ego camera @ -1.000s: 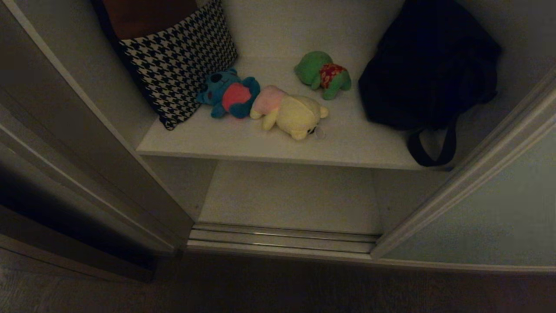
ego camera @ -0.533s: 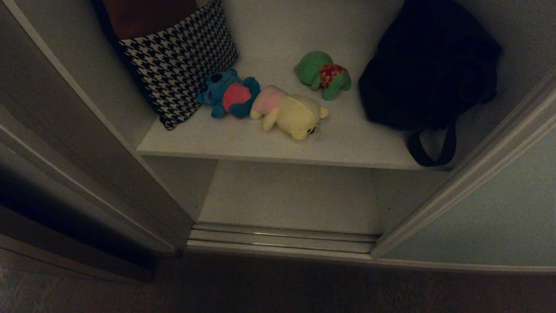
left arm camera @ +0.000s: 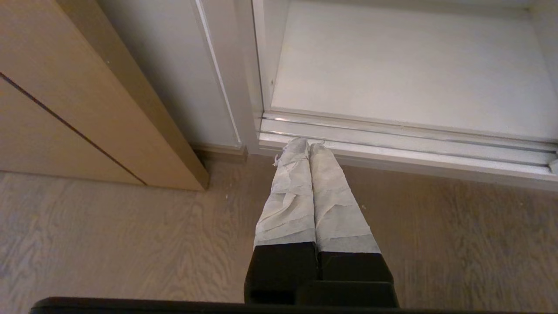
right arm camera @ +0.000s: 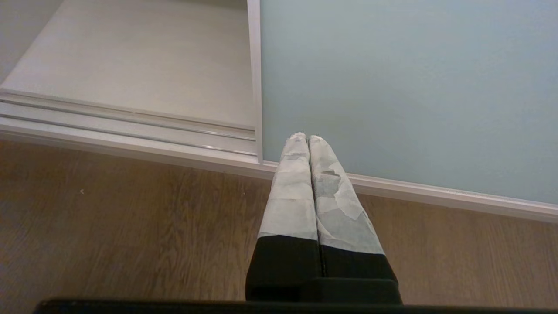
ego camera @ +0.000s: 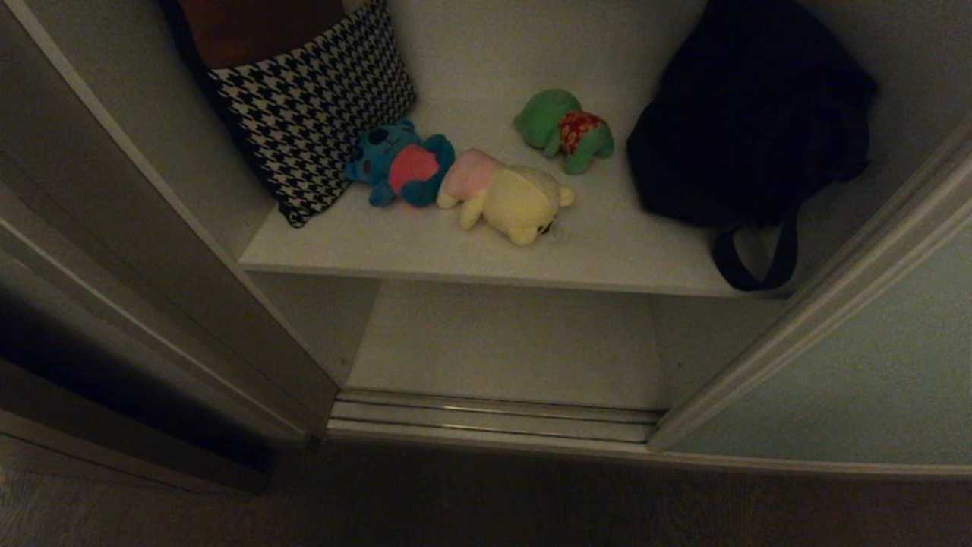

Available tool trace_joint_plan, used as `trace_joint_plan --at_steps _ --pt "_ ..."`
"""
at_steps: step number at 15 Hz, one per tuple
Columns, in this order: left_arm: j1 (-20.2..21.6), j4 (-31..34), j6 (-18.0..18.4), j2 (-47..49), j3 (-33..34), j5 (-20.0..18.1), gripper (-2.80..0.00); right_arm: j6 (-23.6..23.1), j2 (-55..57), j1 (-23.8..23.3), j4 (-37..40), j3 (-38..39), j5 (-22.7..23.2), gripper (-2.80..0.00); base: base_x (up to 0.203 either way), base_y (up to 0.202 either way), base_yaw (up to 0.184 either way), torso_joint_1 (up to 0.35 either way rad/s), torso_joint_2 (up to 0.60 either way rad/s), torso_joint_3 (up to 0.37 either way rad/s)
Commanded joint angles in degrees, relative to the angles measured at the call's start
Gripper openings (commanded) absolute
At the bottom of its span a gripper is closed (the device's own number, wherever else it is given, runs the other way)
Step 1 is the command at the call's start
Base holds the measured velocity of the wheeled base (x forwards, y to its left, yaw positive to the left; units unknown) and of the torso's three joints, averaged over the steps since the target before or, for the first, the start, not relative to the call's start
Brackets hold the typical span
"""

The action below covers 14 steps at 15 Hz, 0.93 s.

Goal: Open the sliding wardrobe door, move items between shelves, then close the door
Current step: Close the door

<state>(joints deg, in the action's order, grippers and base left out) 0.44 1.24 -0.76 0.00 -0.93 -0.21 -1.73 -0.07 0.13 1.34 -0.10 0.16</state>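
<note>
Door standing open; three toys lying on the upper shelf. Left gripper and right gripper, jaws together, are hanging below that shelf; next, part one pair before reaching up.

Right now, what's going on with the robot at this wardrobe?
Nothing is being handled. The sliding wardrobe door stands open to the right, showing the upper shelf, where a blue plush, a cream-yellow plush and a green plush lie between a houndstooth cushion and a black bag. The lower shelf has nothing on the part that shows. The left gripper and right gripper are both shut, holding nothing, pointing at the floor by the door track.
</note>
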Motion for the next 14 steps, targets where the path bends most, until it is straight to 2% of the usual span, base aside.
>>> trace_joint_plan --at_steps 1,3,8,14 --pt "0.0 0.0 -0.5 0.1 0.0 -0.1 -2.80 0.0 0.0 0.0 0.0 0.0 0.0 -2.80 0.000 0.000 0.000 0.000 0.00 0.000" --pt "0.0 0.0 -0.5 0.1 0.0 -0.1 -2.80 0.0 0.0 0.0 0.0 0.0 0.0 -2.80 -0.065 0.000 0.002 0.007 0.00 -0.003" --pt "0.0 0.0 -0.6 0.1 0.0 -0.1 -2.80 0.0 0.0 0.0 0.1 0.0 0.0 -2.80 -0.185 0.000 -0.001 0.002 0.00 0.005" --pt "0.0 0.0 -0.6 0.1 0.0 -0.1 -2.80 0.0 -0.1 0.0 0.0 0.0 0.0 -2.80 -0.011 0.000 0.000 0.000 0.00 0.001"
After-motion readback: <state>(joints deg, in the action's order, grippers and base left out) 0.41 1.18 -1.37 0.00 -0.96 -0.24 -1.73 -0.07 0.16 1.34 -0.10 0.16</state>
